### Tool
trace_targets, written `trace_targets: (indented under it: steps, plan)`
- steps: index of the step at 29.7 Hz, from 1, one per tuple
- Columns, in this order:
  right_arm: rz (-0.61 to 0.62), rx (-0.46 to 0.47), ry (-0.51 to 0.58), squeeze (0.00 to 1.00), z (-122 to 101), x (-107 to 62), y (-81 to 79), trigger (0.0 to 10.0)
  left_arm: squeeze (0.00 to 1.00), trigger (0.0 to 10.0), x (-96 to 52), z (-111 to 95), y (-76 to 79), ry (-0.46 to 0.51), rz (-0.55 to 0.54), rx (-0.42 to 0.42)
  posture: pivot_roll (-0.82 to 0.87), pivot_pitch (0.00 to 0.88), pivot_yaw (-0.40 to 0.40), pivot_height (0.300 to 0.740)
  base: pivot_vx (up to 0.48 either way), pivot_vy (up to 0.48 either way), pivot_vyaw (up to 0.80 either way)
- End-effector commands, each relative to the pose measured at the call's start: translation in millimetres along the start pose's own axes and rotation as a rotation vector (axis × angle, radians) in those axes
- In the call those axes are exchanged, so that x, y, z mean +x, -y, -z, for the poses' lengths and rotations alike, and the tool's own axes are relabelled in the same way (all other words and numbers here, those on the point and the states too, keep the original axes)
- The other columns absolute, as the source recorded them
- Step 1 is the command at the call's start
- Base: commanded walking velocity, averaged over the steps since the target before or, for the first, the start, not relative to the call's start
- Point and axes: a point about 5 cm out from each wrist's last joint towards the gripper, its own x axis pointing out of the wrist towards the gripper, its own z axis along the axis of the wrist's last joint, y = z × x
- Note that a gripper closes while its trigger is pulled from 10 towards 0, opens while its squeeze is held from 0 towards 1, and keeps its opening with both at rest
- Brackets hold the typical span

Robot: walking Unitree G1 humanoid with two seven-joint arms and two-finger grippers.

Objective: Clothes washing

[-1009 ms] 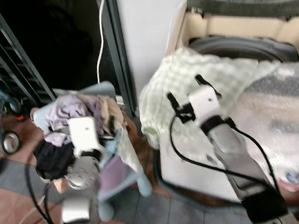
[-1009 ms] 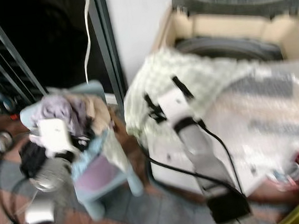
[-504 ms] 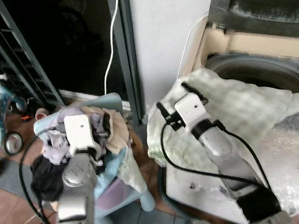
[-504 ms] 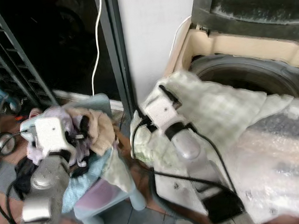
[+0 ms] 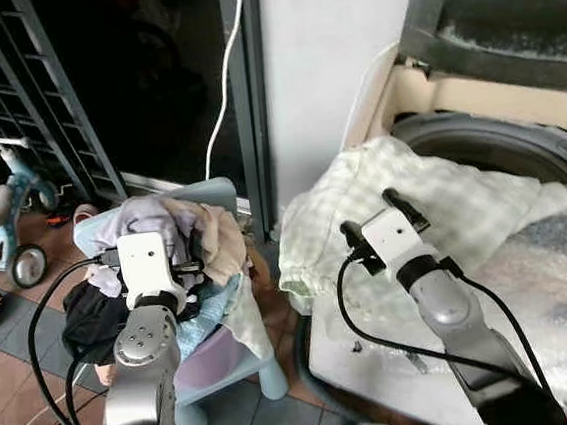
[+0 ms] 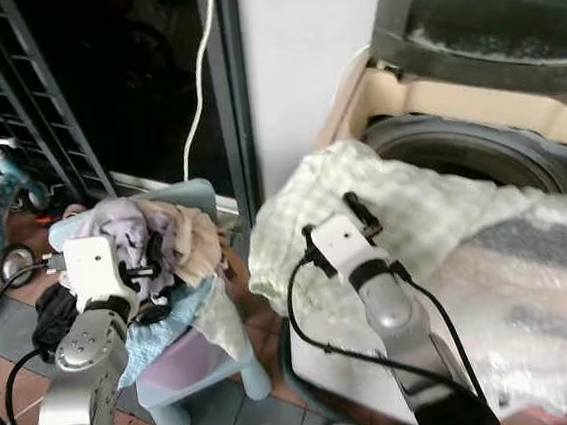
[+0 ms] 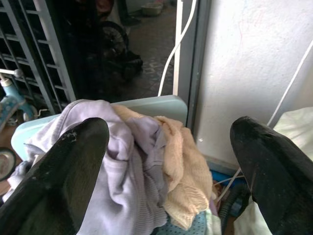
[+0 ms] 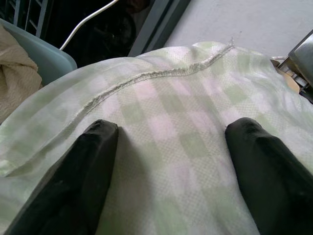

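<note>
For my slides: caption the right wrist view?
Open right gripper hovers over checked cloth draped on the washer.

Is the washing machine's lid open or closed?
Open. The washing machine has its grey lid tipped up at the back, so the round drum opening shows. A green checked cloth hangs over its front edge.

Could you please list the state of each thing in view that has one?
Washing machine: lid up, drum open.
Checked cloth: draped over the machine's front edge, hanging down.
Clothes pile: heaped on a light blue chair.
Left gripper: open, above the clothes pile.
Right gripper: open, over the checked cloth.
Tricycle: standing upright.
</note>
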Motion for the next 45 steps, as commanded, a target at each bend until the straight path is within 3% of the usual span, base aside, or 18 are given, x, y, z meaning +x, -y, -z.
trace_targets:
  steps: [1, 19, 29, 38, 41, 45]
  plan:
    - [-0.007, 0.014, -0.06, 0.0, 8, 0.0, 0.9, 0.0, 0.0, 10.0, 1.4, -2, -2.5, 0.005, -0.007, 0.018, -0.04, 0.0, 0.018, 0.74, 0.0, 0.0, 0.0]
    - [-0.04, 0.065, -0.146, 0.0, 14, 20.3, 2.8, 0.0, 0.0, 10.0, 1.8, -2, -9.6, -0.003, -0.069, 0.047, -0.02, 0.0, 0.009, 0.74, 0.0, 0.0, 0.0]
    - [0.008, 0.072, -0.198, 0.0, 21, 31.4, 21.0, 0.0, 0.0, 10.0, 9.0, -5, -8.7, 0.004, -0.088, 0.045, -0.03, 0.0, 0.004, 0.74, 0.0, 0.0, 0.0]
    - [-0.01, 0.102, -0.203, 0.0, 21, 31.5, 14.3, 0.0, 0.0, 10.0, 6.1, -1, -9.0, -0.004, -0.091, 0.036, -0.04, 0.0, 0.001, 0.74, 0.0, 0.0, 0.0]
    - [0.01, 0.127, -0.214, 0.0, 23, 31.8, 17.6, 0.0, 0.0, 10.0, 5.8, 0, -5.8, -0.013, -0.061, 0.013, -0.04, 0.0, 0.0, 0.74, 0.0, 0.0, 0.0]
    - [0.053, 0.16, -0.219, 0.0, 23, 33.0, 22.8, 0.0, 0.0, 10.0, -4.1, 14, 6.1, -0.12, 0.082, -0.036, -0.04, 0.0, 0.006, 0.74, 0.0, 0.0, 0.0]
